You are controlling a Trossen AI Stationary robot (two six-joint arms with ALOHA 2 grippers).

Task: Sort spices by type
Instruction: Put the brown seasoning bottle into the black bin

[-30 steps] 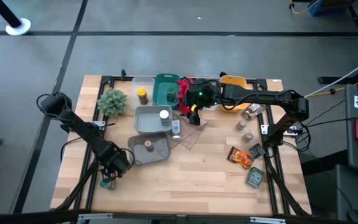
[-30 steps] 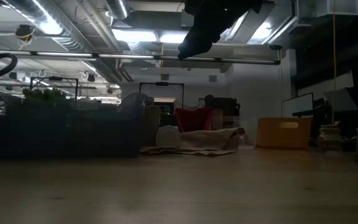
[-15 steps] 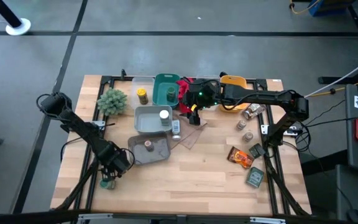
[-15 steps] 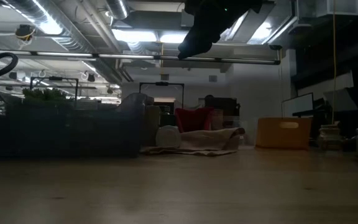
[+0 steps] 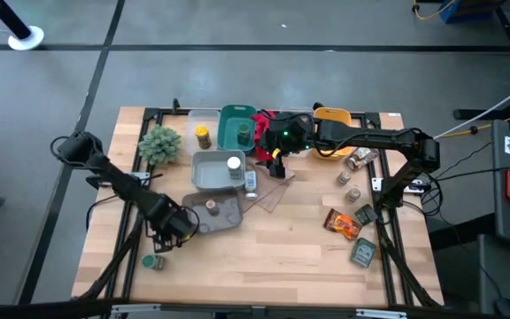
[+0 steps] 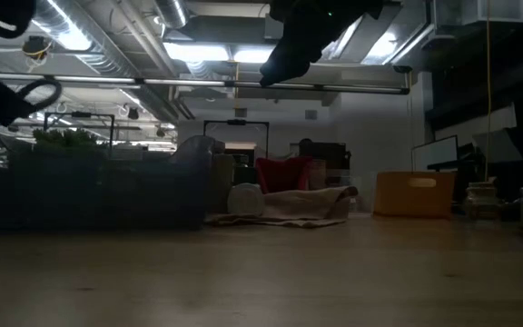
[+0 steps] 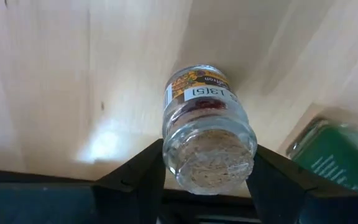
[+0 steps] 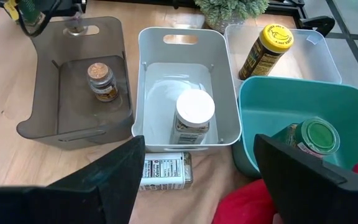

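My left gripper [image 5: 172,232] stands at the near left corner of the grey bin [image 5: 228,217], shut on a small glass jar with a cork lid [image 7: 207,132]. A green-lidded jar [image 5: 150,261] stands on the table just nearer; it also shows beside the held jar [image 7: 328,149]. The grey bin holds another cork-lidded jar [image 8: 101,81], the white bin a white-lidded jar [image 8: 194,115], the clear bin a yellow-lidded jar [image 8: 266,48], and the teal bin a green-lidded jar [image 8: 316,137]. My right gripper [image 8: 197,199] hangs open high above the bins. My left gripper pinches the jar between its two fingers [image 7: 138,177], one on each side of the glass just below the cork lid [image 7: 211,163]. The fingers come from above, pointing steeply down. The jar stands nearly upright, lid up, base toward the table.
A labelled jar [image 8: 163,171] lies on its side on tan cloth by the white bin, next to red cloth [image 8: 247,208]. Three loose jars [image 5: 354,177], an orange packet [image 5: 342,223] and a dark green packet [image 5: 364,252] lie at the right. A plant [image 5: 159,143] stands far left.
My left gripper has moved toward the table's right and a little toward the far edge, up to the grey bin's corner. The green-lidded jar it stood over is now uncovered and has stayed in place.
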